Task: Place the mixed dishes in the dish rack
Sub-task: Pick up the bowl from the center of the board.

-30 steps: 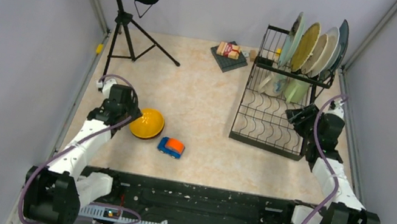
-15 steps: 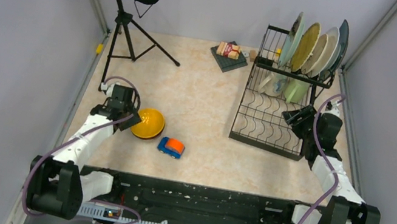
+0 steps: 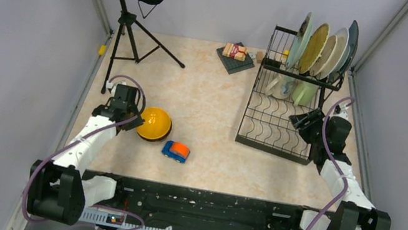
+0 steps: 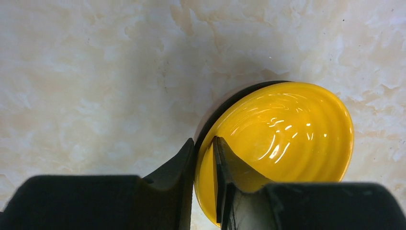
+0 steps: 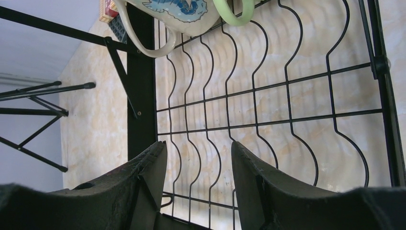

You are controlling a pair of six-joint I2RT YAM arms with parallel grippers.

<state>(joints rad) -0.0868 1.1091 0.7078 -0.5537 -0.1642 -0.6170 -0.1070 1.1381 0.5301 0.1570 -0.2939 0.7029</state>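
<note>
Well to the left of the large black wire dish rack, the orange-yellow dark-rimmed bowl is seen against the marbled beige desk. The left jaws are closing on its rim, one finger inside the bowl and one outside against the dark edge. Whether the bowl is clear of the desk I cannot tell, even from the wrist view. The right jaws stand released and hold nothing, poised over the rack's slotted flat base near its right edge. Five plates stand upright in the rack's raised upper tier, with two mugs below them, so the bowl seems to be the last dish to load. The step in hand is the pick-up. The next move calls for making sure the bowl is clear and carrying it rightward to the rack's free base slots. It must avoid the small blue-and-orange toy car lying on the way to the rack. The thin rim pinch must be firm, or the glossy bowl may swing or slip.
</note>
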